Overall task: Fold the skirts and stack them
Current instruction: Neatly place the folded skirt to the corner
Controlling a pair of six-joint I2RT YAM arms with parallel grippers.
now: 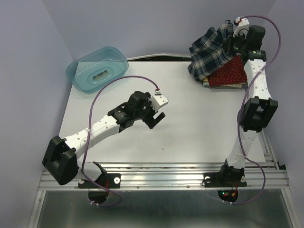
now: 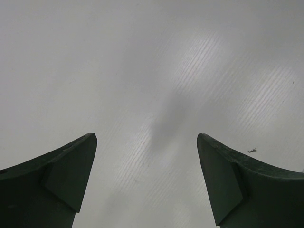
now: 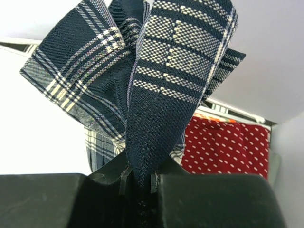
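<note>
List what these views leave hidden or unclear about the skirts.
- Right wrist view: the right hand and plaid skirt block most of the red dotted skirt.
- Top view: plaid skirt hides the right hand's fingers; layers under the red dotted skirt too small to tell.
- Left wrist view: only table.

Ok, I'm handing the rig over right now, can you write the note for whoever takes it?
Left gripper: open, empty, over bare table.
Right gripper: shut on the plaid skirt, held up bunched at the far right corner.
Dark red dotted skirt: flat beneath it, looks folded.
Left to do: fold the plaid skirt, stack it on the red one.
</note>
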